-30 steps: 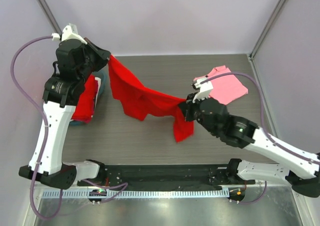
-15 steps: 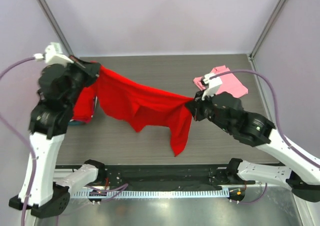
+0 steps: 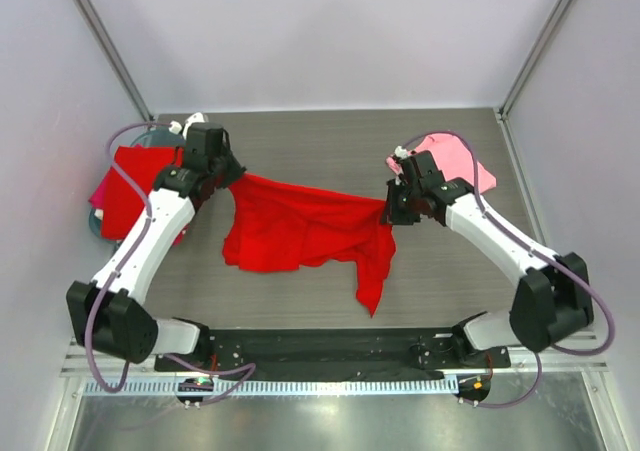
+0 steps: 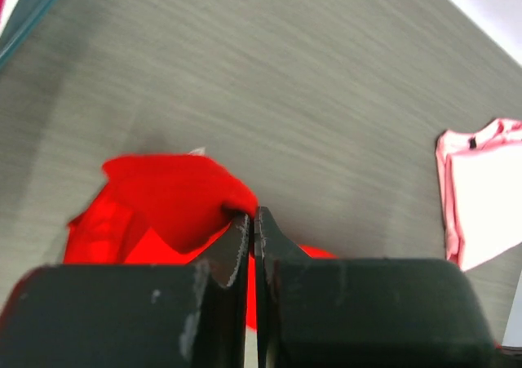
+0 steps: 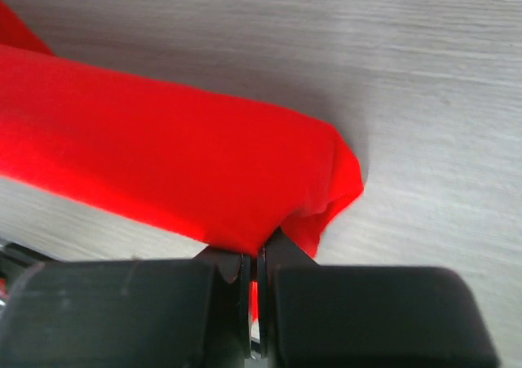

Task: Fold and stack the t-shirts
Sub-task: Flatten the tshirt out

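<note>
grey wood-grain table (image 3: 330,141), lilac walls (image 3: 320,31); left gripper (image 3: 237,176) and right gripper (image 3: 387,211) each pinch the red t-shirt (image 3: 300,226).

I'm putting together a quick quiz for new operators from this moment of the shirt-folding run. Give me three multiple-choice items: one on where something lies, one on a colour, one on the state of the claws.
1. Where does the pink t-shirt lie?
A. On the far right part of the table
B. In the teal basin
C. Draped over the left arm

2. What colour is the table top?
A. Green
B. Yellow
C. Grey

3. How do the left claw and the right claw stand?
A. Both open
B. Both shut on the red t-shirt
C. Only the left one shut

Answers:
1 A: the overhead view shows it flat on the table beyond the right claw.
2 C: the bare surface is grey with a fine grain.
3 B: each wrist view shows the fingers pinched together on red cloth, which spans between them.
</note>
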Robot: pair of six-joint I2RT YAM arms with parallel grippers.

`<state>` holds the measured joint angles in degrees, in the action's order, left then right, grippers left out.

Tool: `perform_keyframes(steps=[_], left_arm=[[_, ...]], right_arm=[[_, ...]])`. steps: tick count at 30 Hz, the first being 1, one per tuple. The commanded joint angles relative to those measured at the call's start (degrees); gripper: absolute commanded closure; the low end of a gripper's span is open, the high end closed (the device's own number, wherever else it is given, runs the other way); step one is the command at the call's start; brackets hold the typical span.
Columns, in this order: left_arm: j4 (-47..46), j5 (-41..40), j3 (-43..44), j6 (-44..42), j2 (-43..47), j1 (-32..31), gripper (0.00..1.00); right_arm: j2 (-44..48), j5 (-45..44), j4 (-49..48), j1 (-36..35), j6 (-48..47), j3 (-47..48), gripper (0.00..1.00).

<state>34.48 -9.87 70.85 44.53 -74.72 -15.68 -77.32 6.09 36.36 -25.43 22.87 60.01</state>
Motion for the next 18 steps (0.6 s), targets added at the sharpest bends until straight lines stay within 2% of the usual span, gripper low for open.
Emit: perform_keyframes(steps=[1, 2, 3, 4, 5, 6, 7, 9, 12, 16, 18], left_arm=[[-8.02, -1.29, 4.55, -0.5, -5.25, 0.83, 1.0], [-8.29, -1.12, 5.78, -0.5, -8.92, 1.0, 1.0], [-9.33, -0.51, 8.31, -0.59, -10.69, 1.0, 0.99], [-9.6, 0.19, 9.65, -0.76, -12.8, 1.09, 0.95], [-9.87, 2.29, 11.22, -1.81, -16.21, 1.53, 0.84], [-10.04, 5.27, 14.89, -2.95, -17.81, 1.88, 0.54], [-8.74, 8.34, 16.58, -3.57, -18.79, 2.06, 0.45], [-4.62, 8.99, 18.79, -3.49, -18.98, 2.06, 0.33], [-4.69, 8.21, 15.12, -3.93, -14.6, 2.06, 0.23], [-4.07, 6.44, 4.86, -3.58, -6.96, 2.15, 0.2], [-3.81, 5.83, 0.98, -2.88, -3.96, 2.15, 0.22]], right_arm=[[-5.02, 8.15, -5.5, 3.88, -0.11, 3.09, 0.96], [-8.78, 7.8, -5.6, 4.51, -0.28, 5.01, 0.89], [-10.29, 6.32, -5.6, 4.95, -0.2, 5.9, 0.6], [-11.44, 4.74, -5.68, 5.21, -0.02, 6.61, 0.51], [-12.32, 1.42, -5.69, 5.13, 0.24, 7.4, 0.45], [-12.33, 0.77, -5.69, 5.13, 0.5, 7.49, 0.37], [-11.98, 0.68, -5.6, 5.13, 0.51, 7.4, 0.32], [-9.71, 0.68, -5.95, 5.13, 0.24, 5.48, 0.28], [-5.76, -1.33, -5.69, 4.95, -0.37, 1.35, 0.28], [1.0, -2.83, -4.2, 4.95, -0.64, -4.1, 0.31], [4.0, -3.71, -3.58, 4.69, -0.03, -6.74, 0.31]])
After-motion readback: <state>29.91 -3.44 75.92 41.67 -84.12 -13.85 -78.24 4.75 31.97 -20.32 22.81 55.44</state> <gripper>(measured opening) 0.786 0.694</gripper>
